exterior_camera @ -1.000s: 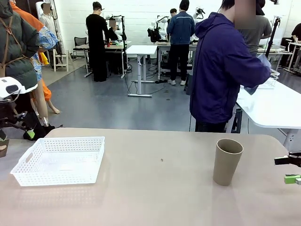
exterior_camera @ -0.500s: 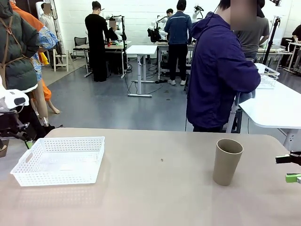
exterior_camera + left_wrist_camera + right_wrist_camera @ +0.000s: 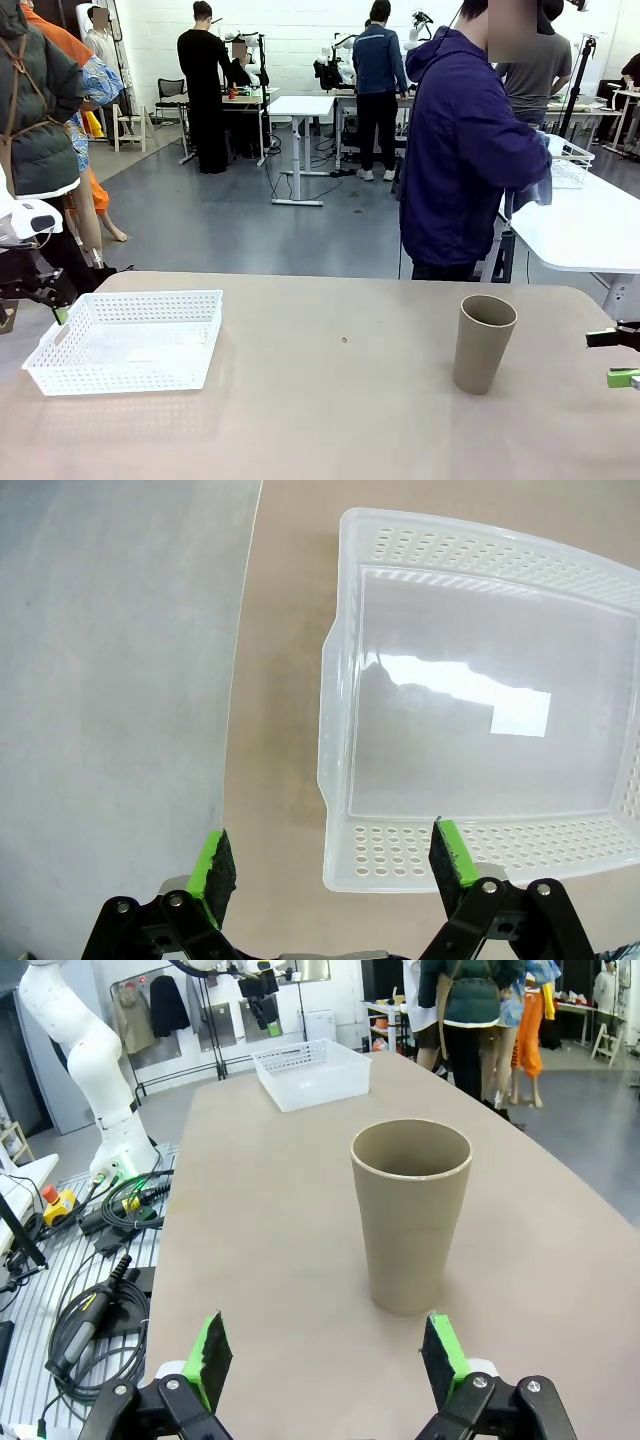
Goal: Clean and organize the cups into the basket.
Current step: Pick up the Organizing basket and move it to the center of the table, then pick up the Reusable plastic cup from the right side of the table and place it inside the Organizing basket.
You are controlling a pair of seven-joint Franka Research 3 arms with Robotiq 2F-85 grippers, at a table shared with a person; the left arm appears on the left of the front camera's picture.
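A tan-brown cup (image 3: 483,343) stands upright on the right part of the beige table, mouth up and empty. In the right wrist view the cup (image 3: 411,1215) is just ahead of my right gripper (image 3: 325,1350), slightly right of centre, with the jaws open and apart from it. My right gripper (image 3: 615,358) is at the table's right edge. The white lattice basket (image 3: 130,340) sits empty at the left. My left gripper (image 3: 333,860) hovers open above the basket's (image 3: 335,680) short end and the table beside it. My left gripper (image 3: 35,312) is at the far left.
A person in a purple hoodie (image 3: 460,150) stands behind the table's far edge, turned toward a white side table (image 3: 585,225) with a wire-rimmed basket (image 3: 570,165). The table edge and grey floor (image 3: 110,660) lie left of the basket. Cables (image 3: 90,1300) lie off the table's near side.
My left arm has sunk a little toward the basket's left end. The person in purple has shifted and turned toward the side table. The cup, basket and right gripper stay put.
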